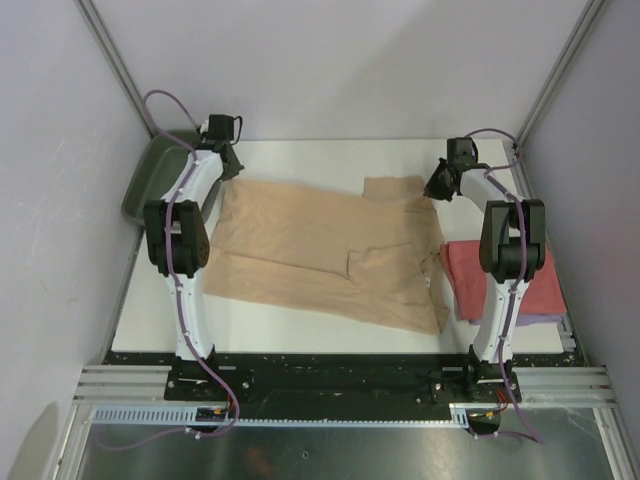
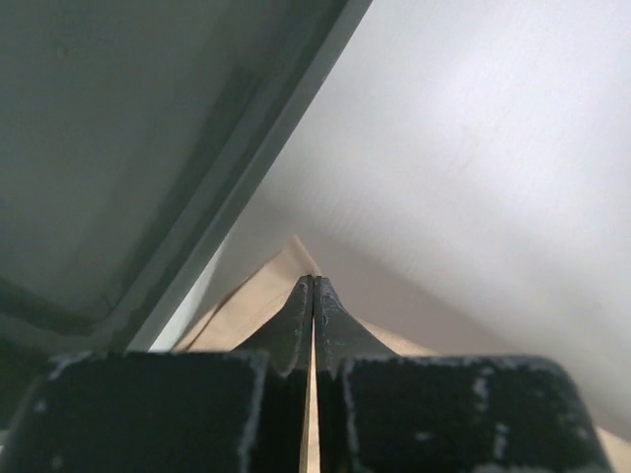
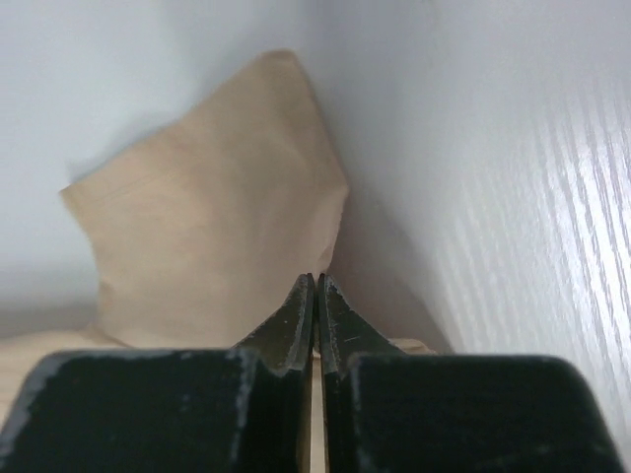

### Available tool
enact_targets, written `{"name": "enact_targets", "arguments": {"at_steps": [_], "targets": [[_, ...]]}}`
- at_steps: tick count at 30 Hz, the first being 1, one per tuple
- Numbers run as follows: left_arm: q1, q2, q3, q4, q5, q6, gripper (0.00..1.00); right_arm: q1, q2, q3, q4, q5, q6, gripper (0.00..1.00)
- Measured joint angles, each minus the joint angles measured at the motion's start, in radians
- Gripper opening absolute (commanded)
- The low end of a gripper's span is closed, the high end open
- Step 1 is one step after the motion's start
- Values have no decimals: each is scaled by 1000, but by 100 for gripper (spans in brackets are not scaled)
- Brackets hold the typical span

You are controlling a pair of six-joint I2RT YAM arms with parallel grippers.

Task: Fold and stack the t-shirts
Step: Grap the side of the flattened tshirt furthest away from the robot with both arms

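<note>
A tan t-shirt lies spread across the middle of the white table, with one sleeve pointing to the far side. My left gripper is at its far left corner. In the left wrist view that gripper is shut, with tan cloth showing in the slit between the jaws. My right gripper is at the shirt's far right edge by the sleeve. The right wrist view shows it shut on the tan cloth. A folded coral-red t-shirt lies at the right on a pale lavender one.
A dark green tray leans at the far left corner, close behind my left gripper, and fills the upper left of the left wrist view. Pale walls close the table on three sides. My right arm's forearm crosses over the folded shirts.
</note>
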Motion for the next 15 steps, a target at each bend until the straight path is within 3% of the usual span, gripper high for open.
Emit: {"name": "enact_targets", "arguments": {"at_steps": [9, 15], "targets": [[0, 1, 37, 32, 0, 25, 0, 23, -167, -97, 2, 2, 8, 1], [0, 1, -28, 45, -19, 24, 0, 40, -254, -213, -11, 2, 23, 0]]}}
